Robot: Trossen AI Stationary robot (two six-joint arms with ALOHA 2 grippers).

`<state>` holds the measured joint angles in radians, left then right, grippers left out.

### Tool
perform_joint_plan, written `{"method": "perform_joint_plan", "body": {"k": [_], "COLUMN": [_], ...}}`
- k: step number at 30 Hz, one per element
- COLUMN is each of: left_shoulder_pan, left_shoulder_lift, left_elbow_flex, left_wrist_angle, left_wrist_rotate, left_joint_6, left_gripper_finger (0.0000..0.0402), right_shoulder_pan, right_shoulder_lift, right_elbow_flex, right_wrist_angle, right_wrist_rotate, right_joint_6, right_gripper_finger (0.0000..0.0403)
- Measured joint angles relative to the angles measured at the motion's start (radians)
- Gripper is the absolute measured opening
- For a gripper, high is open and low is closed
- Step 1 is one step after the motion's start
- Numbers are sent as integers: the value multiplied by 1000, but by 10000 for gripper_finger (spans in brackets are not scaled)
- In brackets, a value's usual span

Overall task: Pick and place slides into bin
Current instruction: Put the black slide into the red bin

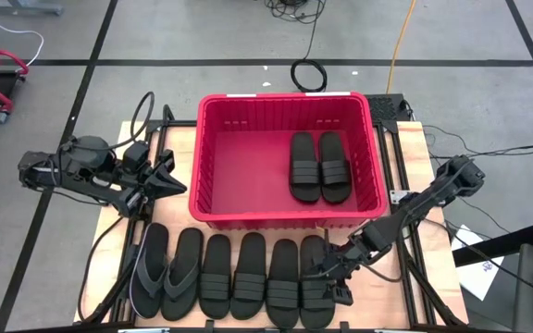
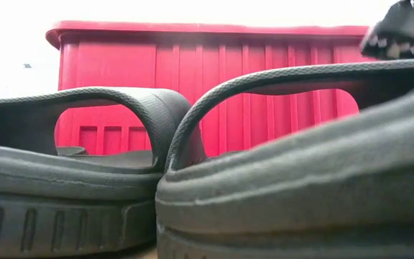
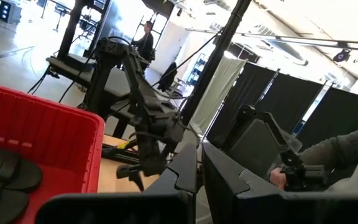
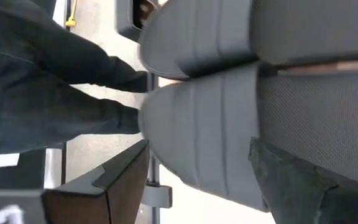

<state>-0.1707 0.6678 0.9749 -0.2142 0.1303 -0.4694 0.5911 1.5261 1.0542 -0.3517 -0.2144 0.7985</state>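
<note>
Black slides [image 2: 279, 180] hide part of the red bin [image 2: 214, 79].

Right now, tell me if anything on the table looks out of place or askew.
Nothing stands out. Two slides lie flat side by side in the red bin, six more sit in a neat row in front of it, and the open right gripper is at the rightmost one.

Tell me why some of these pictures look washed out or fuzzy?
Low view: the background above the red bin is blown out white, and the nearest slide looms soft. Right wrist view: the slide strap is close up, blurred. High view: evenly lit, sharp.
</note>
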Motion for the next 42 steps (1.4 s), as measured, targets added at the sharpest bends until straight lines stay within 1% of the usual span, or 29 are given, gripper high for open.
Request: {"method": "perform_joint_plan", "body": {"k": [10, 14, 27, 30, 33, 36, 42], "left_shoulder_pan": [0, 0, 0, 0, 0, 0, 0], "left_shoulder_lift": [0, 0, 0, 0, 0, 0, 0], "left_elbow_flex": [0, 0, 0, 0, 0, 0, 0], "left_wrist_angle": [1, 1, 0, 0, 0, 0, -1], "left_wrist_rotate": [-1, -1, -2, -2, -2, -2, -2], "left_joint_6": [3, 3, 20, 22, 22, 22, 21], "left_gripper_finger": [21, 21, 21, 21, 21, 21, 21], "right_shoulder_pan": [-11, -11, 0, 2, 6, 6, 6], "right_shoulder_lift": [0, 0, 0, 3, 5, 6, 6], "right_elbow_flex": [-183, -233, -253, -253, -253, -253, -253], "right_wrist_angle": [235, 317, 334, 334, 332, 333, 333], "right_wrist_rotate": [0, 0, -1, -1, -2, -2, -2], "right_joint_6": [74, 124, 132, 132, 128, 127, 135], "right_gripper_finger": [270, 270, 270, 263, 244, 211, 118]}}
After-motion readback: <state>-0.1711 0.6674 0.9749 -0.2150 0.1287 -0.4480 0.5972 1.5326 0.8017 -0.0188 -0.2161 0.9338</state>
